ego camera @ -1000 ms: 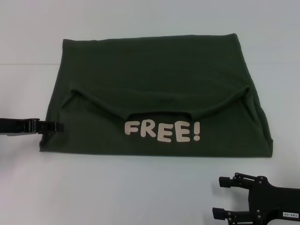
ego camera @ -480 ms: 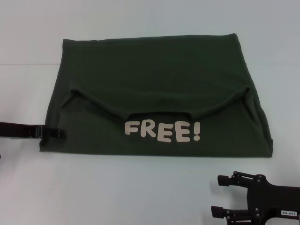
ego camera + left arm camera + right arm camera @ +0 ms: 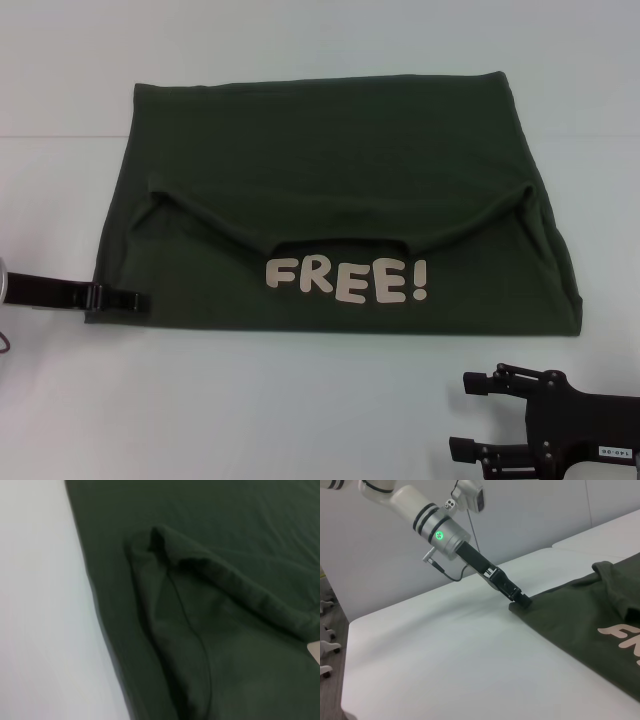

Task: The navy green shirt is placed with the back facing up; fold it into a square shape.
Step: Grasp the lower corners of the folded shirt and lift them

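Seen from the right wrist: left end effector [image 3: 522, 601] on a silver and white arm [image 3: 427, 520] with a green light, tip pressed down at the near corner of the navy green shirt [image 3: 580, 625]. Fingers too close together and too dark to judge. Shirt flat on the white surface [image 3: 450, 655], cream lettering [image 3: 622, 637] partly visible farther from that corner, folded sleeve beyond it.

Soft matt cloth of the navy green shirt [image 3: 330, 190], pale smooth lettering [image 3: 346, 281] laid flat on it, smooth matt white bench [image 3: 250, 400], matt black left claw [image 3: 128, 299] on a glossy white and silvery arm [image 3: 427, 517], matt black right claw [image 3: 475, 415]
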Motion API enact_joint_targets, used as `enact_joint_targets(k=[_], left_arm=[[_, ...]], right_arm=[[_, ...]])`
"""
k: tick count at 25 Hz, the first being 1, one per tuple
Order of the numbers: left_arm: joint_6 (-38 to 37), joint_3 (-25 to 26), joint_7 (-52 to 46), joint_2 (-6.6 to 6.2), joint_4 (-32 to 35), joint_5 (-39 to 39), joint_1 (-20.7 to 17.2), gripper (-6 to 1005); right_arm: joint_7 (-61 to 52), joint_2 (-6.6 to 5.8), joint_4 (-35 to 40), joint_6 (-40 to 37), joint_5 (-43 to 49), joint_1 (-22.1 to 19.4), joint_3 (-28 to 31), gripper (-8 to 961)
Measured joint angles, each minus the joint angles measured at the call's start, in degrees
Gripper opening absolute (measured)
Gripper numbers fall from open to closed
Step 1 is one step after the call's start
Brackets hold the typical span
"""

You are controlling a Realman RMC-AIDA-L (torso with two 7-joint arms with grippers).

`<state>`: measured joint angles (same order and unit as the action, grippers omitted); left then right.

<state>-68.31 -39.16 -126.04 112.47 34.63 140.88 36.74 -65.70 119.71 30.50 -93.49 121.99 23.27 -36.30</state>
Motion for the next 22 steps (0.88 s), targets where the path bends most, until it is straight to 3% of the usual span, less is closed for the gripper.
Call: enact_joint_targets(k=[13,18,22], left_arm=[[-0.89,-1.67,-0.52,0.29,1.57,1.39,-0.47,580],[-0.84,-1.98,-0.57,0.45,1.91,1.67,-0.6,341],[-1.15,-2.13,-0.53,0.46,1.93,1.68,-0.58,235]], right_arm=[[-0.39,0.0,0.0,-0.07,0.0,0.02,0.08,903],[-0.81,-0.07,0.0,-0.16,0.0,0.02,0.09,903],[-0.83,-0.1,0.0,-0.24,0.0,0.02,0.09,902]])
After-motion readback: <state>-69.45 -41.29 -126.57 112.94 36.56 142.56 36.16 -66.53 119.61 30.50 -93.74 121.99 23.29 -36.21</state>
